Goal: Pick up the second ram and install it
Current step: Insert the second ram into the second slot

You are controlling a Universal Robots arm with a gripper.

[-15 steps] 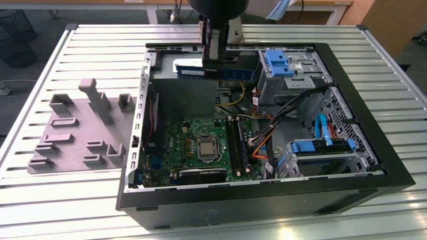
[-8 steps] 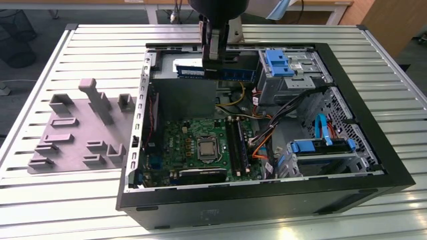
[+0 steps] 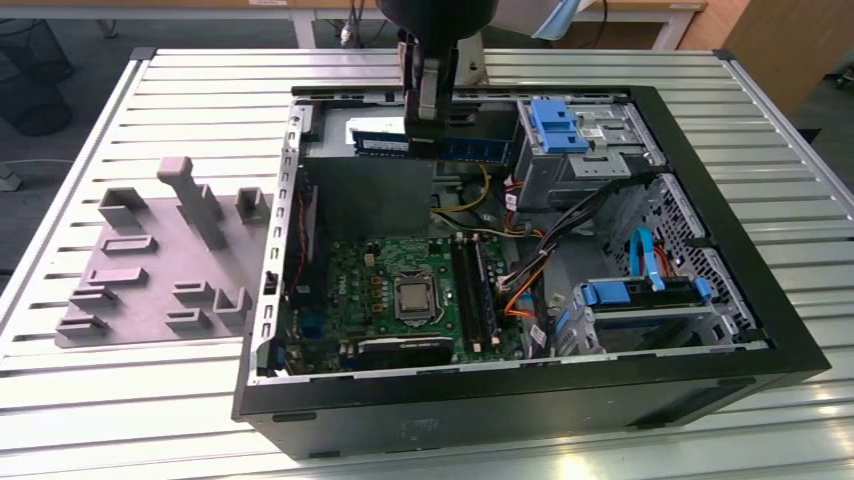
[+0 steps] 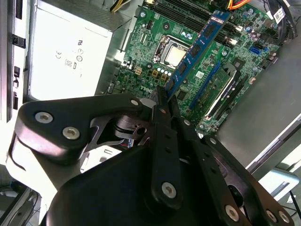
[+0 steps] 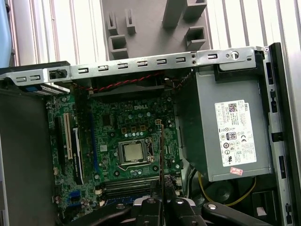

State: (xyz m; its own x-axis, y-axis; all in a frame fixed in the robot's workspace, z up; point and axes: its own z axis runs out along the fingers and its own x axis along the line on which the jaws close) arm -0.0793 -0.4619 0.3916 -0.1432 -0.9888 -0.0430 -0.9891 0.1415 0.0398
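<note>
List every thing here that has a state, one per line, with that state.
gripper, shut on the second ram
second ram, held above the computer case, not in a slot
computer case, lying on its side, side panel off
processor, bare, no cooler on it

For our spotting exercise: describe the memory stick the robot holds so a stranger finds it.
Find the open computer case on the slatted table. Above its far end, the gripper pinches the second ram: a blue stick, unlike the black slots inside.

Pale slatted metal table (image 3: 134,400); grey floor (image 3: 120,35) beyond; wooden cabinet (image 3: 787,40) at exterior view's right.
</note>
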